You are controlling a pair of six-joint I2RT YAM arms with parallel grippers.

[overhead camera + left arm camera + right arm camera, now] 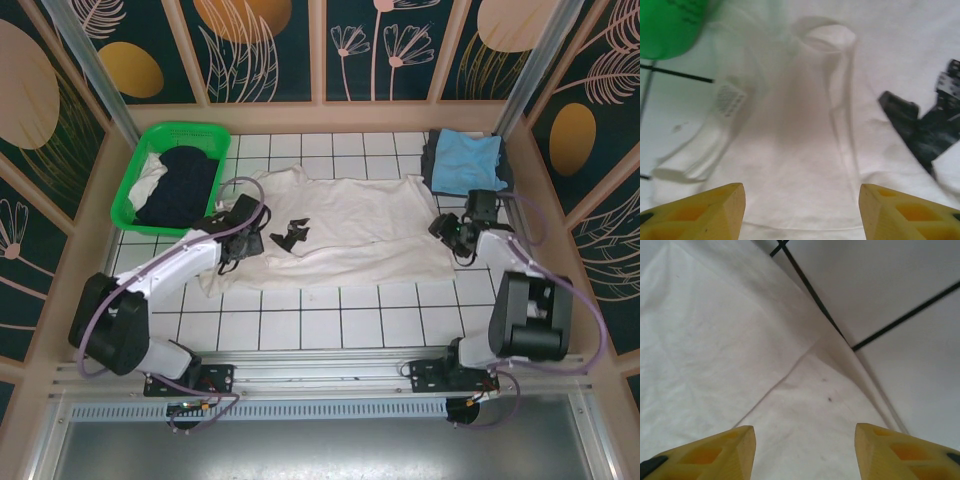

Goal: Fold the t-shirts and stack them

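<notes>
The left gripper (802, 205) and right gripper (805, 445) hang part-open, holding nothing, just above the white shirt (350, 225) spread mid-table. A low finger could snag cloth and drag it askew.

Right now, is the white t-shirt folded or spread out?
Spread: the white t-shirt lies wide and flat on the table, black print showing.

White shirt (340, 225) is soft matt cloth, a bit creased, and its black print (290, 237) looks patchy up close. Basket (185, 128) is shiny green plastic. Table (330, 320) is smooth white tile with a slight sheen. Left pincer (801, 212) and right pincer (802, 452) have matt yellow plastic fingers. The front rail (320, 362) looks like metal.
</notes>
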